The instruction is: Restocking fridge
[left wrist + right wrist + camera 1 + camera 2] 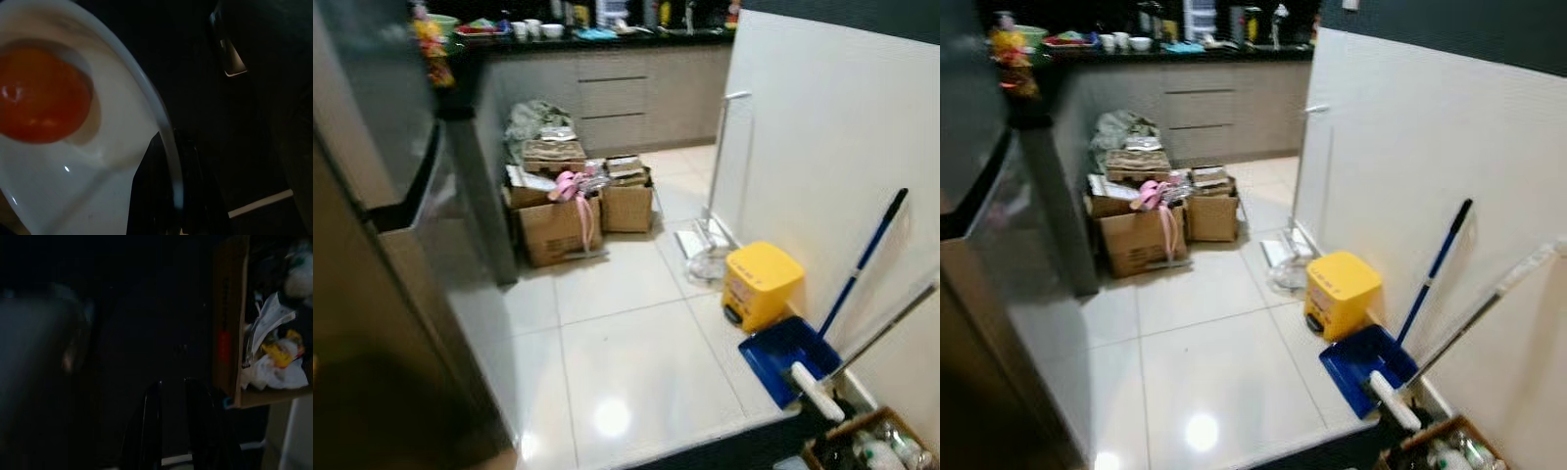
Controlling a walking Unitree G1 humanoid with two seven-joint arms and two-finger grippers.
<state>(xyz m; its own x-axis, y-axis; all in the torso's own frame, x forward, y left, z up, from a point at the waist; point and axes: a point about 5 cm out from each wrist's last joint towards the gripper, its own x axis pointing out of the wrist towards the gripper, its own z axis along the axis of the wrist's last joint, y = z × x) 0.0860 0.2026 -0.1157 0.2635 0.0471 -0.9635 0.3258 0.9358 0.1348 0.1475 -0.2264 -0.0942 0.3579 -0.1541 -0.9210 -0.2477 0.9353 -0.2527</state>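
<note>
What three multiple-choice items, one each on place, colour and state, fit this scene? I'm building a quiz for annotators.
1. Where does the small yellow plastic bin stand?
A. against the white wall
B. on the dark kitchen counter
C. inside a cardboard box

2. What colour is the dustpan beside it?
A. red
B. blue
C. green

3. What is in the white bowl at the left gripper?
A. nothing
B. green leaves
C. a round orange item

Answers: 1 A, it sits on the floor by the wall; 2 B, its tray is blue; 3 C, the left wrist view shows it.
</note>
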